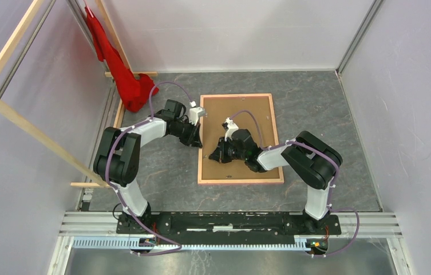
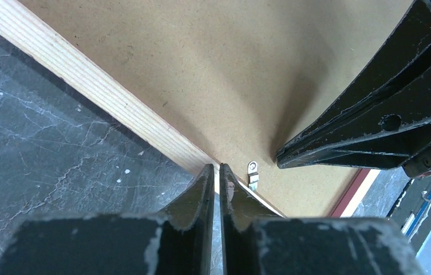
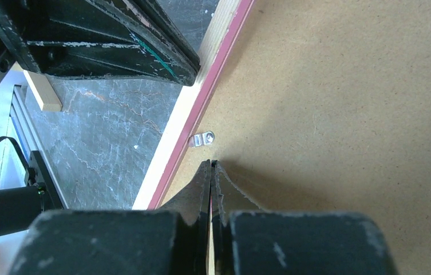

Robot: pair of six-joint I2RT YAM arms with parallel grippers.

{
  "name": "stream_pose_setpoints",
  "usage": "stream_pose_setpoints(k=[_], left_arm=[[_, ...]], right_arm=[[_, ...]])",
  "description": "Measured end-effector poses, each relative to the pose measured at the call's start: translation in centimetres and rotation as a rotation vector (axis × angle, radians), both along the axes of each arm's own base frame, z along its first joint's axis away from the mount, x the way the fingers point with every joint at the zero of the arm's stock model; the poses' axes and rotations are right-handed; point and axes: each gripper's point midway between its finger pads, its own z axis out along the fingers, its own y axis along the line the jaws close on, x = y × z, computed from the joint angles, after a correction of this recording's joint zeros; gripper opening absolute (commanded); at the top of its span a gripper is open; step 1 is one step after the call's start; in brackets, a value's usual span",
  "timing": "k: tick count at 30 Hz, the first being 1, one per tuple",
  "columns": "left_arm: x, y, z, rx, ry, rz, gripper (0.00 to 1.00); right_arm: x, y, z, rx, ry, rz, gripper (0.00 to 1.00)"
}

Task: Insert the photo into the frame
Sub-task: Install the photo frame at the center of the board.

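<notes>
Dark marbled table (image 1: 161, 172), pale walls (image 1: 230, 34). The frame (image 1: 240, 181) lies back-up beneath both claws, with a brown backing board (image 1: 259, 114) inside it. The left gripper (image 2: 216, 170) and right gripper (image 3: 210, 165) are pinched closed and hold nothing, a metal tab (image 3: 204, 139) just beyond their tips.

You have the frame (image 1: 240, 181) showing pale wood-tan with fine straight grain lines and a pink strip along its inner edge in the wrist views, around a plain mid-brown backing board (image 1: 241, 112) at the centre of the top view. Your table (image 1: 167, 172) is dark grey, marbled with thin pale veins and white specks, and the cloth (image 1: 118, 63) in the upper left is bright red. Your left gripper (image 2: 216, 172) and right gripper (image 3: 210, 166) are black with whitish scuffs, the small clip (image 2: 252, 173) is shiny silver, and the cables (image 1: 170, 85) are purple.
</notes>
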Motion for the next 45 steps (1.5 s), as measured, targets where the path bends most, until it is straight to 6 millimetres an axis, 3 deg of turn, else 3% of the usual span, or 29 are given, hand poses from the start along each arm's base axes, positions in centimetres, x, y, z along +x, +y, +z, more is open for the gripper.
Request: stream_pose_setpoints(k=[5, 12, 16, 22, 30, 45], left_arm=[[0.0, 0.1, 0.0, 0.004, -0.002, 0.002, 0.18], [0.4, 0.6, 0.8, 0.014, -0.033, 0.021, 0.38], [0.6, 0.8, 0.9, 0.02, -0.04, 0.029, 0.42], [0.8, 1.0, 0.4, 0.033, -0.043, 0.036, 0.38], [0.6, 0.8, -0.8, 0.023, -0.004, 0.037, 0.15], [0.8, 1.0, -0.6, 0.01, 0.006, 0.055, 0.1]], right_arm=[[-0.1, 0.1, 0.0, -0.001, -0.001, 0.002, 0.0], [-0.1, 0.1, 0.0, -0.002, -0.004, -0.002, 0.0], [-0.2, 0.1, 0.0, -0.003, -0.005, -0.001, 0.0], [-0.4, 0.2, 0.1, -0.008, -0.007, 0.0, 0.0], [-0.6, 0.4, 0.1, -0.01, -0.012, 0.0, 0.0], [-1.0, 1.2, 0.0, -0.018, -0.019, 0.006, 0.0]])
